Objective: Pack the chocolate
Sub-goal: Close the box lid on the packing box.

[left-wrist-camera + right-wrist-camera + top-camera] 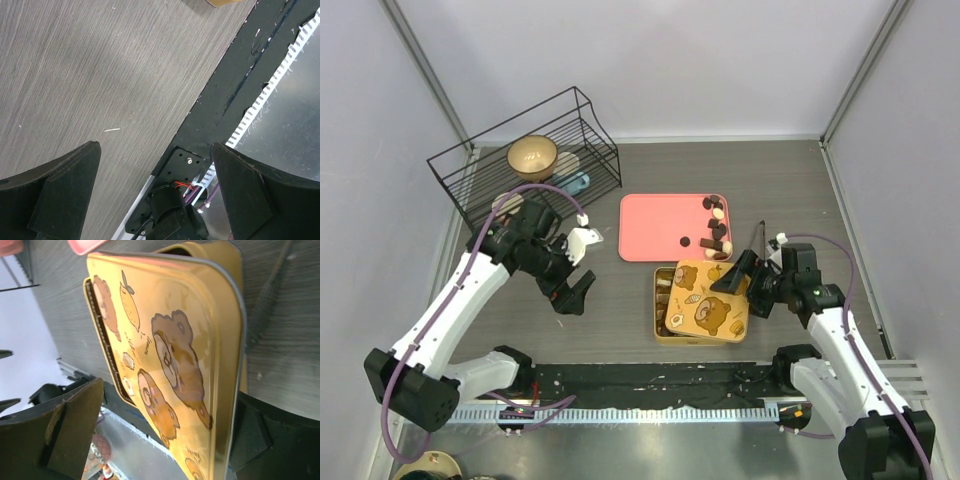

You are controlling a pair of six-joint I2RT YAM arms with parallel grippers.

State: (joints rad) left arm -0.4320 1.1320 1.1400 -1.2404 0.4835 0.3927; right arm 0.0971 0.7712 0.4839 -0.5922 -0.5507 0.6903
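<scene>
Straddling the lid [712, 300] with right jaws spread, gripping nothing, letting it lie askew over the gold tin [657, 300]; parking left jaws spread above bare surface [100, 65]; leaving chocolate [716, 228] along the pink tray [655, 225]'s right edge, unpacked.

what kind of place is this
Probably a robot lab cell: white panels enclose a grey table, left arm and right arm are bolted at its near edge, and a wire rack and pink tray sit as props.
</scene>
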